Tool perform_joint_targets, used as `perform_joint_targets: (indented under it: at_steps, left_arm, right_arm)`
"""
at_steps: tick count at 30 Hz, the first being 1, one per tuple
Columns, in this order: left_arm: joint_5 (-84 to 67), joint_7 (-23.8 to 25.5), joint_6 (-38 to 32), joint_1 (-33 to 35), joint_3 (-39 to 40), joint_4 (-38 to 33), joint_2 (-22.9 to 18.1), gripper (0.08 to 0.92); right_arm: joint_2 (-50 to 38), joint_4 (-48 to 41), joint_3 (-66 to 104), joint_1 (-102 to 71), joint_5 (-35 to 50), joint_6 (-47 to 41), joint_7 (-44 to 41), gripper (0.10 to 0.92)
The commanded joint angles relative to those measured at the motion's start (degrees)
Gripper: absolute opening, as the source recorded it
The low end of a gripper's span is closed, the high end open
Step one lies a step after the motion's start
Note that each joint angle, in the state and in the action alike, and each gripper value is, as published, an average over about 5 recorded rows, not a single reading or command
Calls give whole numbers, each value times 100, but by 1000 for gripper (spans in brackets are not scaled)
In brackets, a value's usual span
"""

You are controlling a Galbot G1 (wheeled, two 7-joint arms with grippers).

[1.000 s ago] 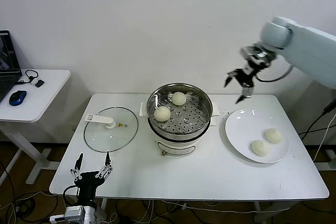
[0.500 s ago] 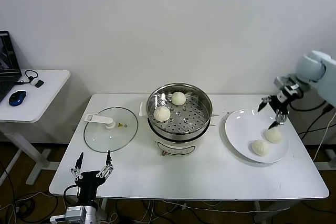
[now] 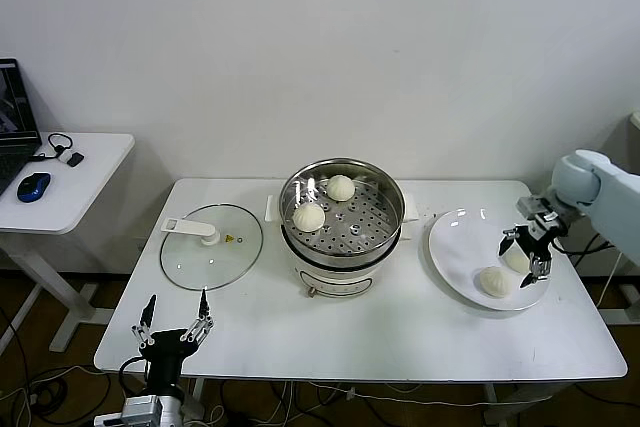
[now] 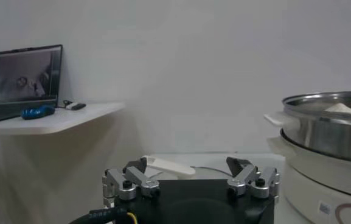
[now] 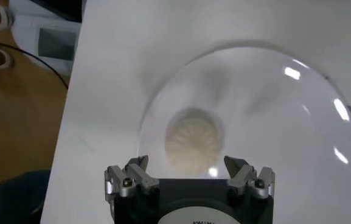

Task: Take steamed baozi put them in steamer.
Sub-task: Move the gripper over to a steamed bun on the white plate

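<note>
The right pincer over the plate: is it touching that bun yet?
Not yet. The right pincer is open with the bun on the plate between its tips in the wrist view; the tips are still above the bun.

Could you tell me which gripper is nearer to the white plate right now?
The right gripper: it hangs open over a baozi on the white plate. The left gripper is parked off the table's near-left edge, beyond the steamer.

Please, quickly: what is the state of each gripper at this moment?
Left gripper: open, holding nothing, parked at the table's near edge.
Right gripper: open, holding nothing, over a bun on the plate.
</note>
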Motion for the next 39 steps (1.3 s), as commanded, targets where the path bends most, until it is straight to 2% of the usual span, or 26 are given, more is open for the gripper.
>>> perform_joint_targets:
  at_steps: [1, 39]
  left_arm:
    - [2, -1, 0, 1, 1, 10, 11, 823]
    - [-14, -11, -22, -14, -10, 119, -5, 823]
  right_arm:
    - [226, -356, 567, -538, -526, 70, 51, 823]
    - [693, -600, 904, -771, -920, 117, 106, 823]
